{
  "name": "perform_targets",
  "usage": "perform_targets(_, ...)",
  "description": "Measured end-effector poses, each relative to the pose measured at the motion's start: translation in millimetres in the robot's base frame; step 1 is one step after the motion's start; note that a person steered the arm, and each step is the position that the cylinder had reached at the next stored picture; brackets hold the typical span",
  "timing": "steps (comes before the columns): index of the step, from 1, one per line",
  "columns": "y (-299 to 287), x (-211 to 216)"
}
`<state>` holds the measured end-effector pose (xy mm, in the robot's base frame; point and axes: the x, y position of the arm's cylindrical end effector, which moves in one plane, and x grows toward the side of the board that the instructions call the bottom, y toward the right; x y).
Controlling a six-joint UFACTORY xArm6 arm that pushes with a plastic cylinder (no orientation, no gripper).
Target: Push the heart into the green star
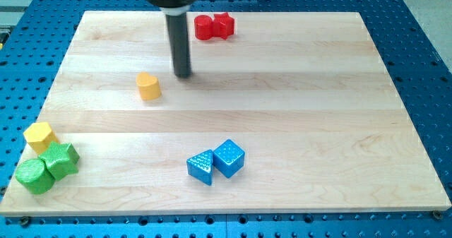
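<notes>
A yellow heart block (148, 86) lies on the wooden board's left half. My tip (183, 75) stands just to the heart's upper right, a small gap away. The green star block (61, 159) sits at the board's lower left corner, touching a green cylinder (34, 175) on its lower left and a yellow hexagon block (39, 135) on its upper left. The heart is well above and to the right of the star.
Two red blocks (214, 27) sit together at the board's top, right of my rod. A blue triangle (200, 167) and a blue cube (229, 157) touch near the bottom middle. The board (318, 111) lies on a blue perforated table.
</notes>
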<state>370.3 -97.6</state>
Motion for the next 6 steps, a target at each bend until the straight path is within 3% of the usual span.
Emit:
perform_targets(1, -23.2, 99.1)
perform_targets(3, -54.5, 86.7)
perform_targets(4, -86.2, 116.5)
perform_targets(5, -89.1, 105.1)
perform_targets(6, -40.7, 106.1)
